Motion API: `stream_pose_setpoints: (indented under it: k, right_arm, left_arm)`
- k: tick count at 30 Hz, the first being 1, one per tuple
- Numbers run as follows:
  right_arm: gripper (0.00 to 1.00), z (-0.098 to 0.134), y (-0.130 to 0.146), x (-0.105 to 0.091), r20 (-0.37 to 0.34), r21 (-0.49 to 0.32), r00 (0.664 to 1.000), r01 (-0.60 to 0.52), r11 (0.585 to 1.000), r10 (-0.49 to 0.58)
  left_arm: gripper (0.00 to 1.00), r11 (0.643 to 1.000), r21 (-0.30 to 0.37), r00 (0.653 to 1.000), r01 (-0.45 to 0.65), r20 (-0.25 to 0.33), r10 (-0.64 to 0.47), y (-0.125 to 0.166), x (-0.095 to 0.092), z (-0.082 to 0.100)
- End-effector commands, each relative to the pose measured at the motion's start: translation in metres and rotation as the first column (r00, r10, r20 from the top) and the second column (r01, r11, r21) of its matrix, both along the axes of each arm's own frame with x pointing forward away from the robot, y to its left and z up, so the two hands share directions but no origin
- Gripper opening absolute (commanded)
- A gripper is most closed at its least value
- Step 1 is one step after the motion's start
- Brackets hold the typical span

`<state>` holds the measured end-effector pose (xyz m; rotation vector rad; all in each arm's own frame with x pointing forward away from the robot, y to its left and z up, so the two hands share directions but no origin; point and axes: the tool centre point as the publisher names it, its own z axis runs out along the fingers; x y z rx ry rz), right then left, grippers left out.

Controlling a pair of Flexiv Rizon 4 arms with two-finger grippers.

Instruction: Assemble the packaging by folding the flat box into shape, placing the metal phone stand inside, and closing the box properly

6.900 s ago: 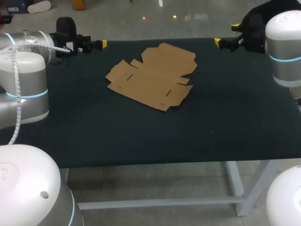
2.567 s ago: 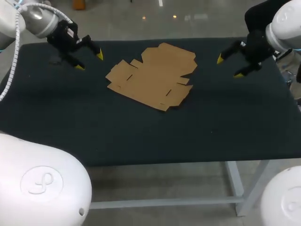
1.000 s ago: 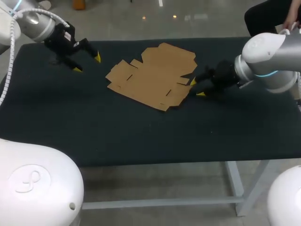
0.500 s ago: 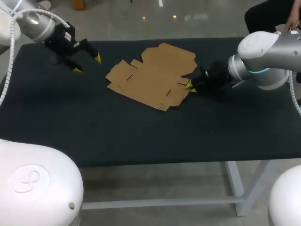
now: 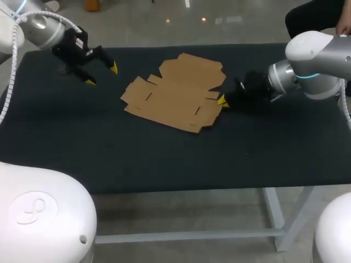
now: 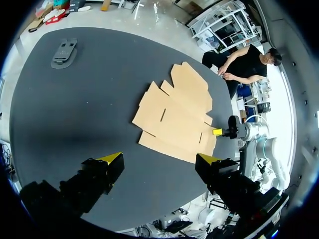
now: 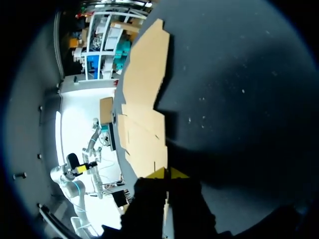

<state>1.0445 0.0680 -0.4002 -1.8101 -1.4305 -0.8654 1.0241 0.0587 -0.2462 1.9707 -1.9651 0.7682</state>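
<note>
The flat brown cardboard box (image 5: 174, 93) lies unfolded in the middle of the dark table (image 5: 164, 159); the left wrist view shows the flat box (image 6: 174, 119) ahead of the gripper. My right gripper (image 5: 222, 101) is at the box's right edge, its yellow tips pressed together on the flap edge. In the right wrist view the flat box (image 7: 142, 99) runs right up to my right gripper (image 7: 168, 174). My left gripper (image 5: 101, 75) hangs open over the far left of the table, well clear of the box. The grey metal phone stand (image 6: 65, 52) lies flat near the table's far left corner.
Bare dark tabletop (image 5: 285, 148) surrounds the box on all sides, with wide room along the front edge. In the left wrist view my left gripper (image 6: 159, 158) has only tabletop between its spread fingers.
My right gripper has closed from fully open at the box's right edge. The box has shifted slightly to the left and turned a little. The left arm has moved down and a little sideways.
</note>
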Motion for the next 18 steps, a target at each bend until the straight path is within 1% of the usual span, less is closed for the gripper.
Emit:
stream_pose_setpoints:
  k: [1, 2, 5, 7, 11, 15, 16, 17, 18]
  right_arm:
    - [0.00, 0.004, -0.009, -0.005, -0.021, 0.028, 0.997, -0.073, 0.997, 0.074]
    - [0.00, 0.006, -0.009, -0.007, -0.022, 0.036, 0.996, -0.085, 0.996, 0.086]
    - [0.00, 0.011, -0.012, -0.016, -0.016, 0.026, 0.993, -0.113, 0.993, 0.113]
    - [0.00, 0.013, -0.013, -0.021, -0.014, 0.000, 0.993, -0.119, 0.993, 0.119]
    - [0.00, 0.014, -0.016, -0.034, -0.018, -0.009, 0.988, -0.150, 0.989, 0.150]
    - [0.00, 0.014, -0.019, -0.041, -0.026, -0.015, 0.984, -0.175, 0.984, 0.174]
    - [0.02, 0.013, -0.019, -0.042, -0.025, -0.022, 0.984, -0.176, 0.984, 0.175]
    - [0.29, 0.013, -0.020, -0.043, -0.027, -0.023, 0.983, -0.182, 0.983, 0.181]
    - [0.45, 0.013, -0.021, -0.043, -0.029, -0.025, 0.983, -0.183, 0.983, 0.182]
  left_arm:
    - [1.00, 1.000, 0.005, 1.000, 0.001, -0.007, -0.001, -0.001, 0.001, 0.001]
    - [1.00, 1.000, 0.004, 1.000, 0.002, -0.007, -0.002, -0.002, 0.001, 0.001]
    - [1.00, 1.000, 0.002, 1.000, 0.003, -0.005, -0.003, -0.003, 0.001, 0.001]
    - [1.00, 1.000, 0.001, 1.000, 0.004, -0.004, -0.004, -0.004, 0.000, 0.001]
    - [1.00, 1.000, 0.000, 1.000, 0.001, -0.005, -0.001, -0.005, -0.003, -0.001]
    - [1.00, 1.000, 0.002, 1.000, 0.001, 0.000, -0.001, -0.007, -0.008, -0.002]
    - [1.00, 1.000, 0.002, 1.000, 0.000, 0.003, 0.000, -0.007, -0.010, -0.002]
    - [1.00, 1.000, 0.003, 1.000, 0.000, 0.006, 0.000, -0.008, -0.011, -0.003]
    - [1.00, 1.000, 0.006, 1.000, -0.003, 0.009, 0.003, -0.008, -0.012, -0.003]
